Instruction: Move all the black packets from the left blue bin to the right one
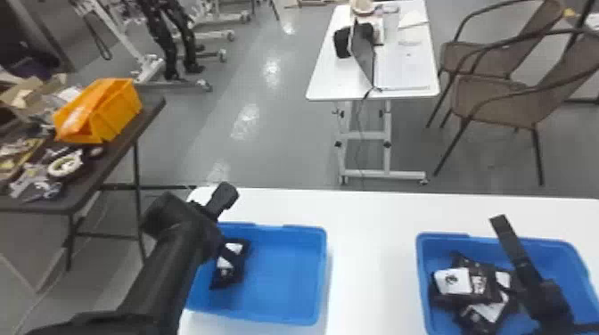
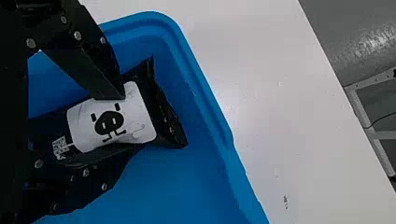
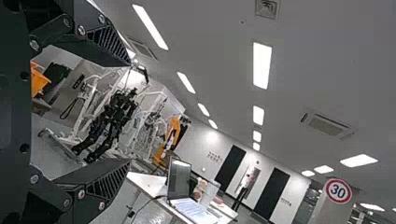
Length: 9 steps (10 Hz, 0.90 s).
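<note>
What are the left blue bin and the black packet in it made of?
The left blue bin looks like smooth plastic: even colour, rounded corners. The black packet seems thin, slightly shiny film, with creases at its end; plastic or foil, I can't tell.

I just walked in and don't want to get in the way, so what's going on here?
A robot is moving black packets from one blue bin to another. Its left claw is at a black packet with a pig-face label in the left blue bin; whether it has a grip yet, I can't tell. The right claw is open and empty above the right blue bin, where several black packets lie piled.
</note>
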Each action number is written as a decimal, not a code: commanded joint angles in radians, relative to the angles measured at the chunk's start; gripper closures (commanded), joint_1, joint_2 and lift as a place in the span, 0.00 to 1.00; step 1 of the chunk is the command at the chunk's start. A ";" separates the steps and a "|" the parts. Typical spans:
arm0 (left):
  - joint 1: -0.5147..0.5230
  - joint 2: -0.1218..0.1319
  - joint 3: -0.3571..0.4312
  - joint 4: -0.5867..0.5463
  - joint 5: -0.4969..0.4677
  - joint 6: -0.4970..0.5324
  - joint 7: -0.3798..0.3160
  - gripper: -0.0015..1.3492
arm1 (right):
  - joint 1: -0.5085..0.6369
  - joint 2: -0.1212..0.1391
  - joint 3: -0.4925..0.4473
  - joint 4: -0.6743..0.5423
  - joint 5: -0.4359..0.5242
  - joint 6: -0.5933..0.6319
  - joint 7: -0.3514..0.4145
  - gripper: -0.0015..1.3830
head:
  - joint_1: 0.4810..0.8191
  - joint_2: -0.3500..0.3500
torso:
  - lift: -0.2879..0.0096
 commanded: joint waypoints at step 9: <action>-0.002 0.005 -0.089 -0.038 -0.007 -0.031 -0.104 0.90 | -0.025 0.001 -0.002 0.002 0.077 0.018 0.020 0.32 | 0.63 0.85 | 0.97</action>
